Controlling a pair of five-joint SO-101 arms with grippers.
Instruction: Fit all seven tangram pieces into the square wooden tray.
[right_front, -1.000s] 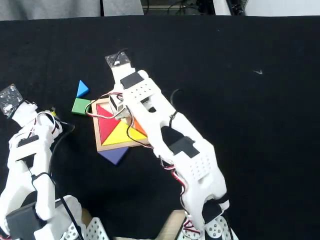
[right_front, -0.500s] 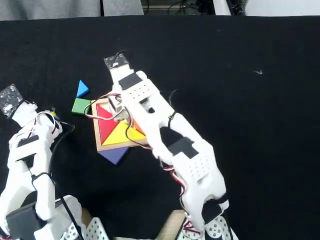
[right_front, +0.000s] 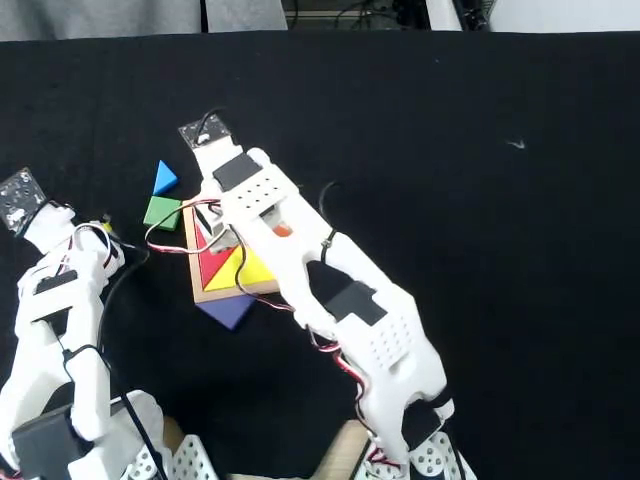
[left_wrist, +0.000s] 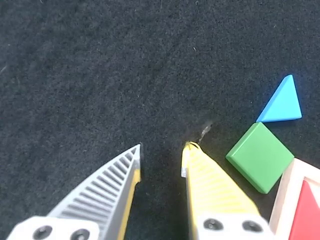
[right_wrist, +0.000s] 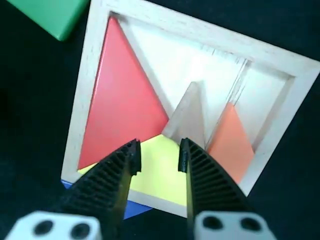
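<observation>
The square wooden tray (right_wrist: 95, 65) holds a red triangle (right_wrist: 122, 110), a yellow triangle (right_wrist: 160, 172), an orange triangle (right_wrist: 230, 140) and a pale triangle (right_wrist: 190, 112). My right gripper (right_wrist: 158, 147) hovers open above the seam between red and yellow, holding nothing. In the high view the right arm covers much of the tray (right_front: 197, 290). A green square (right_front: 162, 212) and a blue triangle (right_front: 164, 179) lie on the cloth just outside the tray's far left corner. A purple piece (right_front: 228, 310) pokes out at the tray's near edge. My left gripper (left_wrist: 162, 149) stands open and empty over bare cloth beside the green square (left_wrist: 260, 156).
Black cloth covers the whole table, with wide free room to the right of the tray. The left arm (right_front: 60, 290) stands along the left edge. The arms' bases sit at the near edge.
The right arm has swung left across the tray, its wrist now over the tray's far left corner, hiding more of the pieces. The left arm has stayed put.
</observation>
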